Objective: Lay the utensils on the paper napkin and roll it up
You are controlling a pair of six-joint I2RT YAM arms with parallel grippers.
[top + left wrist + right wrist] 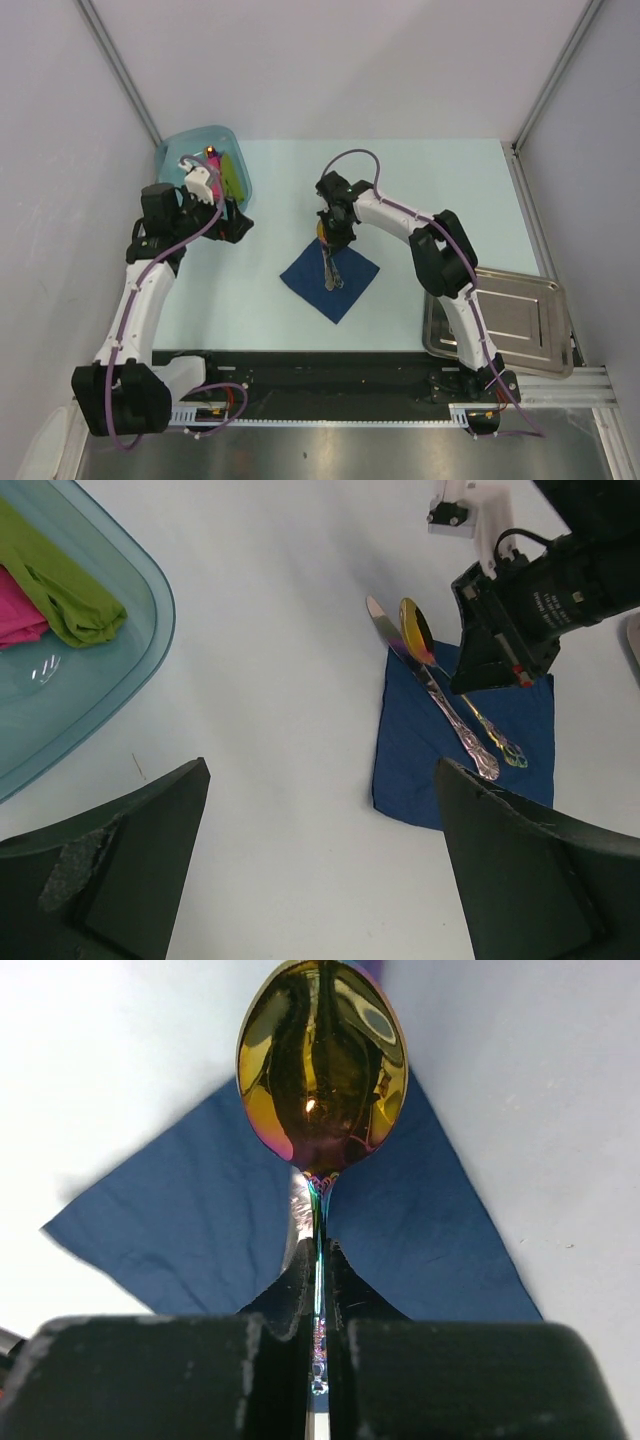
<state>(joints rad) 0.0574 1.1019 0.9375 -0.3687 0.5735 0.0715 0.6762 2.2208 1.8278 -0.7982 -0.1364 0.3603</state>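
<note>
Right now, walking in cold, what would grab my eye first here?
The rainbow-gold spoon, pinched by its neck in the shut right gripper, stands out against the navy napkin at the table's centre. A silver knife lies on that napkin. After that comes the teal tub at the far left, holding a lime-green piece and a pink piece.

Spoon (322, 1070): neck was pinched in right end effector (318, 1265). Tub (100, 695): cropped by view's edge. Tray (520, 312): partly hidden behind right arm (442, 252).
</note>
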